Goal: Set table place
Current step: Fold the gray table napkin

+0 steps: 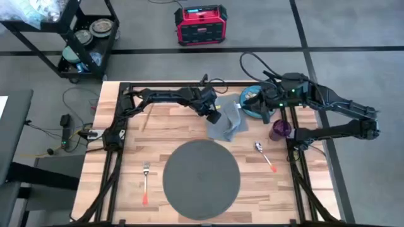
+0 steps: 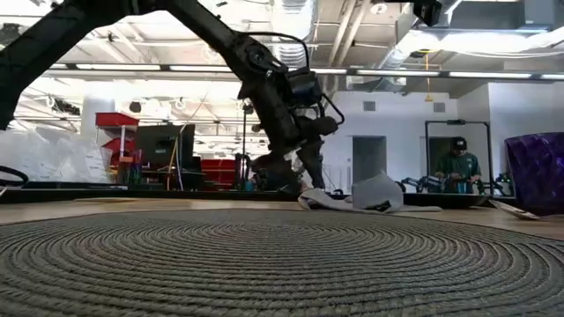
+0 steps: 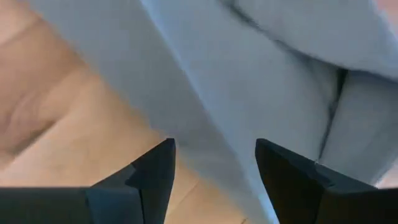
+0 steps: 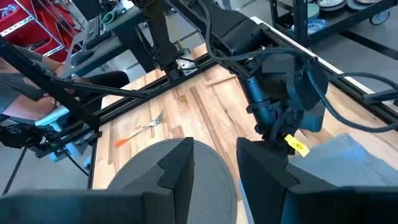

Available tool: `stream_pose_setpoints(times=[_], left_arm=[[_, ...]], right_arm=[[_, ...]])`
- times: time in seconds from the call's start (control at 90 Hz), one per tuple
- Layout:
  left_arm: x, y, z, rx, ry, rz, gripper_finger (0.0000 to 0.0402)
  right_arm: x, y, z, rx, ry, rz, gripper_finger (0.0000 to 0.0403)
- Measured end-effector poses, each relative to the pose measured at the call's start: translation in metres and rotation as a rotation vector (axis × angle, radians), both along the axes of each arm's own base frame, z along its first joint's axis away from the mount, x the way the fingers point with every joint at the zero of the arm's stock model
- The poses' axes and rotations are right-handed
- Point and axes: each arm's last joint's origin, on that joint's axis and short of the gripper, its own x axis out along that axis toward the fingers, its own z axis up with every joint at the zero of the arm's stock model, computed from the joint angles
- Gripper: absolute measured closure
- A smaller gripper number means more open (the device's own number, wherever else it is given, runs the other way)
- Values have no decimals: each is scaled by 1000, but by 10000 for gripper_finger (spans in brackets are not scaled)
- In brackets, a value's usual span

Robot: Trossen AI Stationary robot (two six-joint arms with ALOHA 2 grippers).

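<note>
The place, a round dark grey placemat (image 1: pixel 202 180) (image 2: pixel 282 264) (image 4: pixel 149 177), lies flat on the table (image 1: pixel 170 129) near its front edge. Behind it lies a crumpled grey napkin (image 1: pixel 228 126) (image 2: pixel 374 192) (image 3: pixel 261 74). My left gripper (image 1: pixel 214 116) (image 2: pixel 298 179) (image 3: pixel 214 165) hangs open, pointing down at the napkin's left edge, one finger over cloth and one over bare wood. I cannot tell whether it touches the cloth. My right gripper (image 1: pixel 263 110) (image 4: pixel 214 165) is open and holds nothing. It is over the teal plate (image 1: pixel 248 99) at the far right.
A purple cup (image 1: pixel 279 130) (image 2: pixel 536 172) stands at the right edge. A spoon (image 1: pixel 265 155) lies right of the placemat and a fork (image 1: pixel 146 181) (image 4: pixel 144 129) left of it. A thin wooden stick (image 1: pixel 146 117) lies at the far left. A person (image 2: pixel 458 163) stands beyond the table.
</note>
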Motion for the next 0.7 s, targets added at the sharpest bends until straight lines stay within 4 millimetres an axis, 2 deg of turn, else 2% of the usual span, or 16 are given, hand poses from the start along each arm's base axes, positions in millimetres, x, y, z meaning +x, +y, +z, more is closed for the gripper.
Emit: stream_pose_setpoints(times=[0.122,0.367,0.567,0.7], left_arm=[[2,2,2,10,-34,10,217],[-2,1,-11,-5,35,-24,329],[-1,1,-10,12,29,-48,349],[-2,2,-10,22,29,-66,393]], right_arm=[[0,0,0,-1,0,0,294],[-1,-5,0,-1,3,-29,294],[-2,-8,0,-1,4,-46,294],[-3,-9,0,-6,5,-51,294]])
